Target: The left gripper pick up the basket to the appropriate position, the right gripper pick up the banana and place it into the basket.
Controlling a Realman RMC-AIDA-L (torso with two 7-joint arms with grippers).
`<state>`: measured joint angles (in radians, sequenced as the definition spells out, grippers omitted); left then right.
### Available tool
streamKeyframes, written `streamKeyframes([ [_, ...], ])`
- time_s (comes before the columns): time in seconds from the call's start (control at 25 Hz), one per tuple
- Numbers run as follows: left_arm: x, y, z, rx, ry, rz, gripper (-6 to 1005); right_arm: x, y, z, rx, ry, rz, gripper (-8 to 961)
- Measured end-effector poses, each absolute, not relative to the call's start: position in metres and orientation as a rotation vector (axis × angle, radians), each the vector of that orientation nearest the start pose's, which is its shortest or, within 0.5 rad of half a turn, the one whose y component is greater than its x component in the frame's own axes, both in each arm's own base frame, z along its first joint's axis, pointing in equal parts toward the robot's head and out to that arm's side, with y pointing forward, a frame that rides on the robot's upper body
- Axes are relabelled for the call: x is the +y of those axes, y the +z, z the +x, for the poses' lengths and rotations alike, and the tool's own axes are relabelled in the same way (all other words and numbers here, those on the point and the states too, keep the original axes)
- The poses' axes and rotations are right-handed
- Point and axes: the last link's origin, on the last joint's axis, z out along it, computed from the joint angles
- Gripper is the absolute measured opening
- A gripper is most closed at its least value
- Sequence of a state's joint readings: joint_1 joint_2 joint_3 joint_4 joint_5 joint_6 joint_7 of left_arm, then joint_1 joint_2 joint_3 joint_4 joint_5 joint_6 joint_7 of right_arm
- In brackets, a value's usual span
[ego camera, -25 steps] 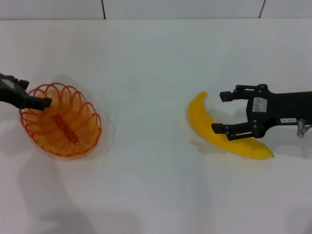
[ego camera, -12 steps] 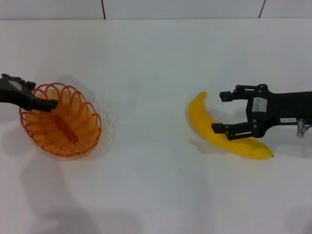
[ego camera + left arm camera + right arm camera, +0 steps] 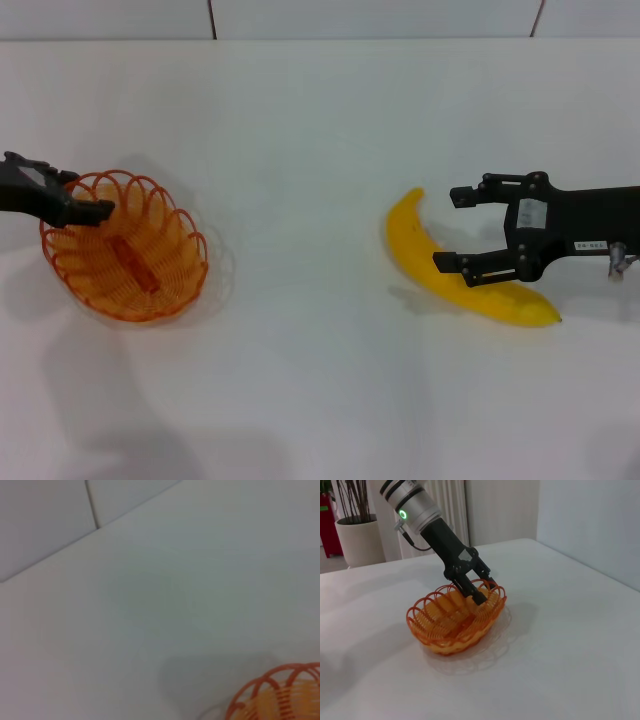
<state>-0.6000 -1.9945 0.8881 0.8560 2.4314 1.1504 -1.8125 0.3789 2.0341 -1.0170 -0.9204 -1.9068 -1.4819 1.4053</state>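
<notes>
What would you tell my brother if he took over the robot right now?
Left gripper: at the basket's rim on the table's left side, one finger over the inside; whether it grips the wire is unclear.
Right gripper: fingers open, above the banana on the right side, not gripping.
Done: both grippers are in position.
Left: lift and place the basket, grasp the banana, put it into the basket.

The basket (image 3: 124, 246) is made of thin orange wire with a light shine, bent in loops along the rim. The banana (image 3: 456, 268) has a smooth yellow skin with a soft gloss, and the table (image 3: 320, 130) is a smooth, matt white surface. Both grippers, left (image 3: 92, 211) and right (image 3: 455, 228), look like matt black hard frames.
</notes>
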Motion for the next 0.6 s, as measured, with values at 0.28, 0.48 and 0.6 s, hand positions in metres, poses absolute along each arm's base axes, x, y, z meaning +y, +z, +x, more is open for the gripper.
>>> streamKeyframes([
  [0.28, 0.3982, 0.0498, -0.2984, -0.711, 0.155, -2.456, 571, 0.3193, 0.0158, 0.2679, 0.389, 0.414, -2.795, 866],
  [0.48, 0.3982, 0.0495, -0.2983, -0.711, 0.154, -2.455, 443, 0.3193, 0.0158, 0.2679, 0.389, 0.414, -2.795, 865],
  [0.6, 0.3980, 0.0481, -0.2979, -0.711, 0.152, -2.456, 445, 0.3188, 0.0152, 0.2685, 0.395, 0.415, -2.796, 864],
])
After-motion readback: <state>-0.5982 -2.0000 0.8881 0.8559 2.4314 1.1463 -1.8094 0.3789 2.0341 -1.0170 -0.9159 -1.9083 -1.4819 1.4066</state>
